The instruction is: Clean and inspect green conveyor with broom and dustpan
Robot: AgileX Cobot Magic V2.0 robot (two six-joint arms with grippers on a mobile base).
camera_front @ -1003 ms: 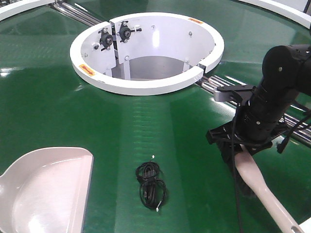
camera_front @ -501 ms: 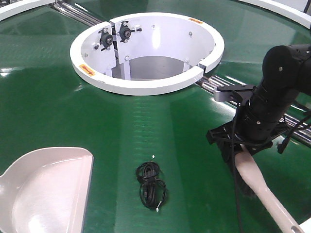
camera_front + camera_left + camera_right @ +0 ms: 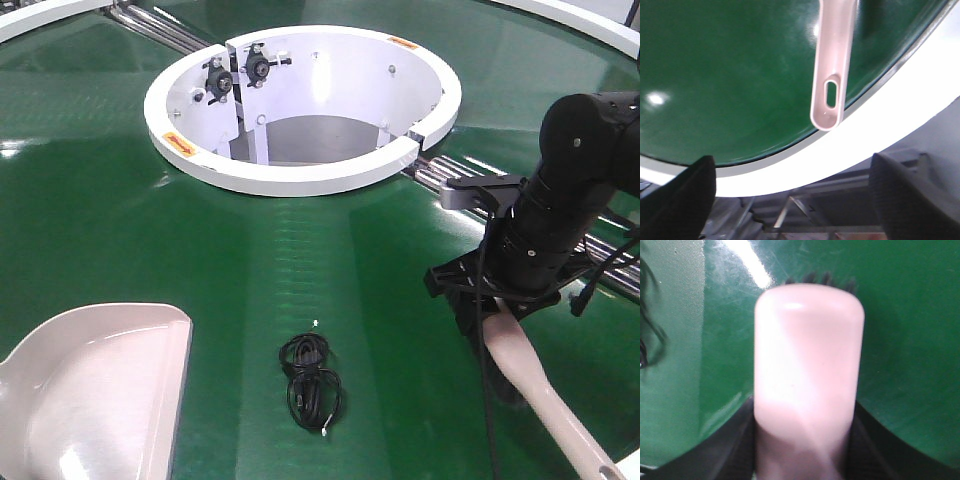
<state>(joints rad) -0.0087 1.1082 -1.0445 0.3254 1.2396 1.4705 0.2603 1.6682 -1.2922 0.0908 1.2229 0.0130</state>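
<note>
green conveyor (image 3: 100, 230) fills the front view, a glossy dark-green belt around a white hub ring (image 3: 300, 182), with silver rollers (image 3: 445, 172) showing at a seam on the right. on the right side of the belt, the right gripper (image 3: 495, 300) is clamped on the flat back of the pale beige-pink broom (image 3: 535, 385), whose handle runs toward the near right corner. the right wrist view shows the broom's rounded back between the black jaws, with dark bristles (image 3: 822, 280) peeking past its far end. whether they touch the belt cannot be told. at the near left, the dustpan (image 3: 100, 390) lies on the belt. between pan and broom lies a black coiled cable (image 3: 310, 380), with a tiny white speck (image 3: 316, 322) just beyond it. compared with the pictures from a second and half a second ago, the right arm, broom and cable sit in the same places. only the dustpan has slipped slightly toward the near edge, and the glare inside it has moved. the left wrist view shows the left gripper (image 3: 792, 165) spread wide, its fingers (image 3: 685, 200) blurred at the lower corners. the dustpan's long handle (image 3: 835, 55) lies ahead of them, not gripped, its hang-hole end near the white outer rim (image 3: 910, 110). this suggests the pan is being approached rather than held, so sweeping has likely not begun and the cable is yet to be cleared.
</note>
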